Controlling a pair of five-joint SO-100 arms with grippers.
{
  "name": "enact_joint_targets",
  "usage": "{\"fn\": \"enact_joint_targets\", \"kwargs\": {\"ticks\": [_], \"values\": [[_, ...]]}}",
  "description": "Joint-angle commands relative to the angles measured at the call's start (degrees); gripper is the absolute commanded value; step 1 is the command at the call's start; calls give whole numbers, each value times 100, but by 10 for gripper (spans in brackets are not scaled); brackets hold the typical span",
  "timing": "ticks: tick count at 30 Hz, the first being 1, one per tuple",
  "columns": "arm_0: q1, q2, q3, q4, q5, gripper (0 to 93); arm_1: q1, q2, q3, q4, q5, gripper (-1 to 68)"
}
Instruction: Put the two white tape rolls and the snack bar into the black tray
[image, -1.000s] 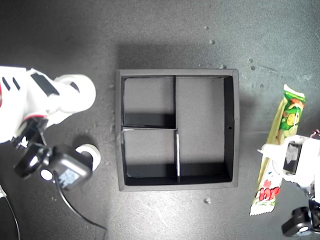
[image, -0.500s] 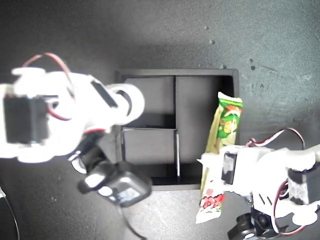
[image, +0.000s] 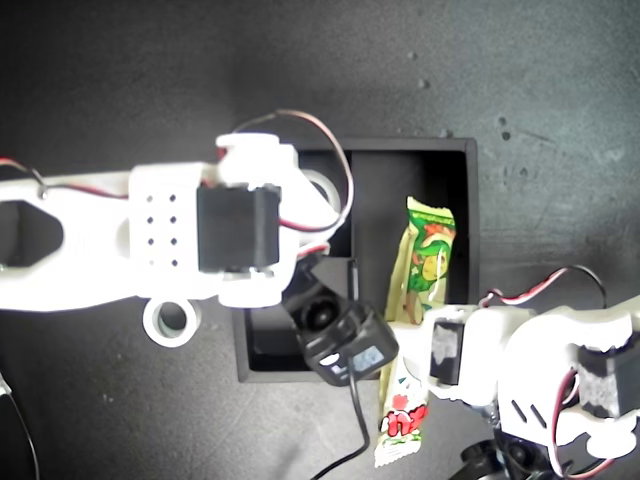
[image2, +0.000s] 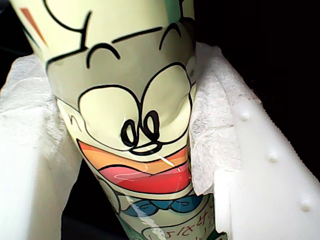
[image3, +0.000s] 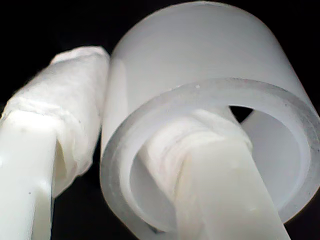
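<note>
The square matte black divided tray (image: 458, 210) sits mid-frame in the exterior view. The long printed-wrapper snack bar (image: 418, 290) hangs over its right half. A small white ring-shaped tape roll (image: 172, 320) lies on the tabletop just left of the tray.

A dark grey, matte, slightly speckled surface (image: 560, 90) carries everything. A square matte black tray (image: 470, 215) with raised walls and inner dividers sits directly on it, near the middle of the exterior view. A small white ring-shaped tape roll (image: 172, 322) lies flat on the surface just beside the tray's wall, toward the exterior view's left.
</note>
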Motion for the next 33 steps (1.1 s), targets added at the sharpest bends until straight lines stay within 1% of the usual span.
{"fn": "enact_joint_targets", "kwargs": {"ticks": [1,7,8,11,17,22,25,27,28,30,32,33], "values": [[-35,26,-299,123,0,2,18,62,9,26,70,75],[-44,-26,-237,123,-26,2,18,62,88,18,79,85],[-44,-26,-211,123,-44,17,26,62,97,18,79,95],[-18,26,-44,123,-70,87,26,62,141,53,79,156],[35,343,457,123,-123,118,44,62,123,255,79,203],[53,589,650,132,-97,120,62,62,-62,738,88,223],[35,993,826,132,-53,121,62,62,-492,1450,105,232],[26,1573,1125,132,0,121,44,88,-940,2013,123,229],[26,1978,1380,132,9,121,26,396,-633,2013,158,225],[53,2892,2013,132,-26,121,9,1107,132,2013,387,169],[141,3867,2795,132,-193,120,62,1942,1055,2013,853,104],[220,4324,3182,132,-325,119,97,2364,1529,2013,1143,82]]}}
